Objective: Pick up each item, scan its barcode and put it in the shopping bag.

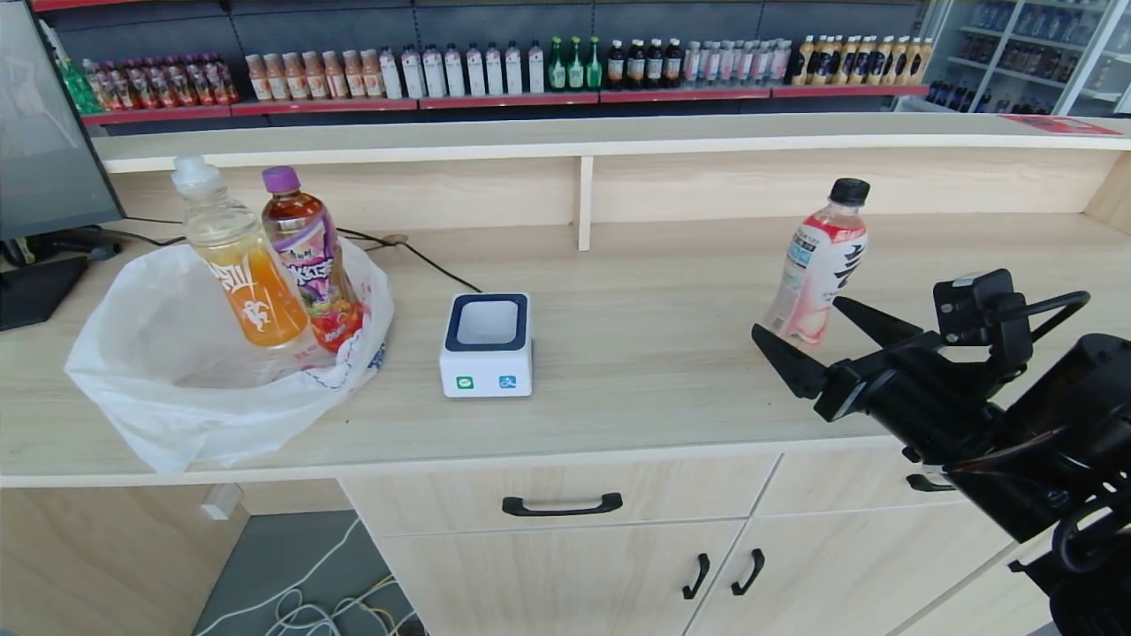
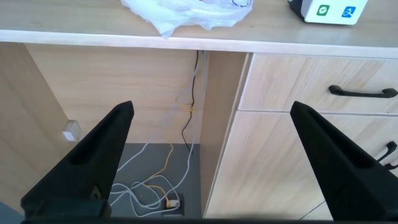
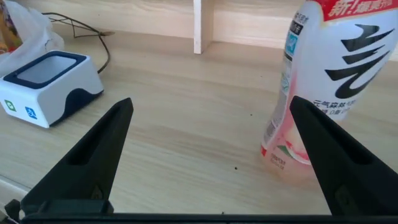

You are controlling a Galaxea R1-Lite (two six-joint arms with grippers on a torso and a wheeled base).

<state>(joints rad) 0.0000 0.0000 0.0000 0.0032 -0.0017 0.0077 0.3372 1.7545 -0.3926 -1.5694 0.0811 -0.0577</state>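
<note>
A pink bottle point(image 1: 817, 261) with a black cap stands upright on the right of the counter, also close up as the pink bottle point(image 3: 320, 87). My right gripper point(image 1: 822, 340) hovers open just in front of it, the bottle near the far finger and not between the fingers. The white barcode scanner point(image 1: 487, 344) sits mid-counter. On the left, the white shopping bag point(image 1: 177, 353) holds an orange bottle point(image 1: 239, 256) and a purple-capped bottle point(image 1: 309, 256). My left gripper point(image 2: 211, 162) is open in front of the counter edge, facing the cabinet front.
A monitor point(image 1: 44, 132) stands at the far left with a cable point(image 1: 424, 256) running behind the bag. A raised ledge with a vertical divider point(image 1: 583, 203) backs the counter. Drawers and doors with black handles point(image 1: 562, 506) lie below. Bare counter lies between scanner and pink bottle.
</note>
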